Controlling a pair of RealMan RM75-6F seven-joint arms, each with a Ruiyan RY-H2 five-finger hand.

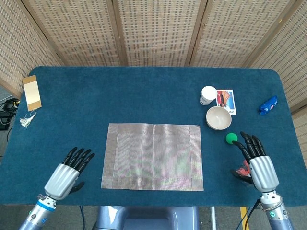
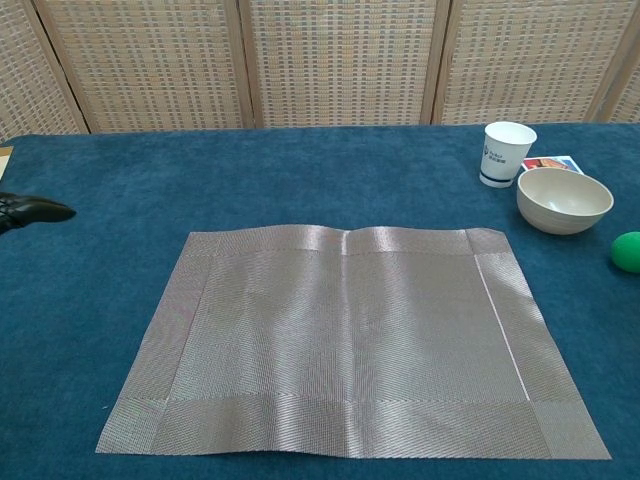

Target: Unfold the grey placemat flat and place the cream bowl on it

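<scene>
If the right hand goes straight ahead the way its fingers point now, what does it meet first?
First in its way, seen from above, is the green ball, which lies just ahead of the right hand, slightly to its left. The cream bowl lies beyond it. The hand's height is unclear, so whether it would touch them or pass above can't be told.

Placemat [image 1: 152,156] flat at table [image 1: 144,96] centre; bowl [image 1: 218,118] right of it, cup [image 1: 208,95] behind bowl.

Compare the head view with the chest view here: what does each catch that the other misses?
Only the head view shows the whole left hand and the right hand, both with fingers apart and holding nothing, the blue packet and the tan card with a tassel. Only the chest view shows the ripple along the grey placemat's far edge and the blue print on the paper cup. Both show the placemat spread open, the cream bowl off it, the green ball and the picture card.
</scene>
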